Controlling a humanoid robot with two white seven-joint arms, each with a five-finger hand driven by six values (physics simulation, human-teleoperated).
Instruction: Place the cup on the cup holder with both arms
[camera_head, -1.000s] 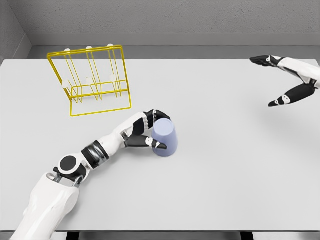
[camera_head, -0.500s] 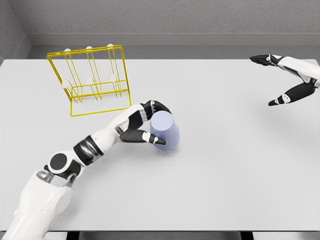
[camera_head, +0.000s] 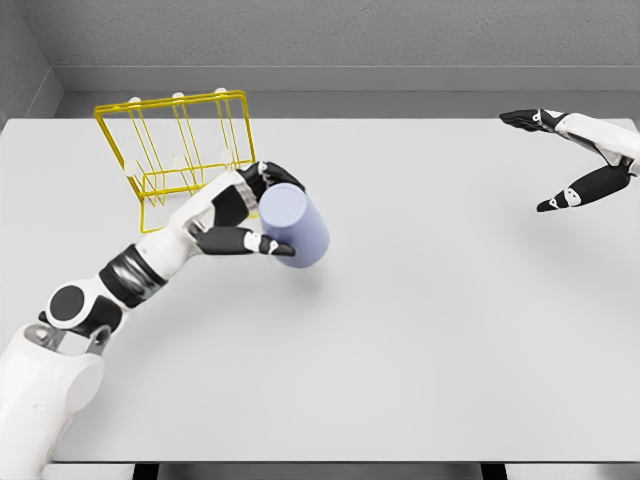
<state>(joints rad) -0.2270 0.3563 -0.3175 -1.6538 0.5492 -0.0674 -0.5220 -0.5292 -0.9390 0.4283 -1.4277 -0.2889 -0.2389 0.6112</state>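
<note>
A pale lavender cup (camera_head: 296, 225) is held off the grey table (camera_head: 430, 330), tilted with its base turned toward the rack. My left hand (camera_head: 262, 208) is shut on it from the left, fingers over the top and thumb under the side. Behind the hand stands the yellow wire cup holder (camera_head: 180, 160) with white-tipped pegs, at the table's back left. The cup is just right of the holder's front corner. My right hand (camera_head: 560, 160) hovers open at the far right, well away from the cup.
A grey wall runs behind the table's back edge (camera_head: 350, 119). The table's front edge lies near the bottom of the view.
My left hand lifted the cup off the table and carried it up and left toward the yellow holder, tilting it further. The right hand stayed still.
</note>
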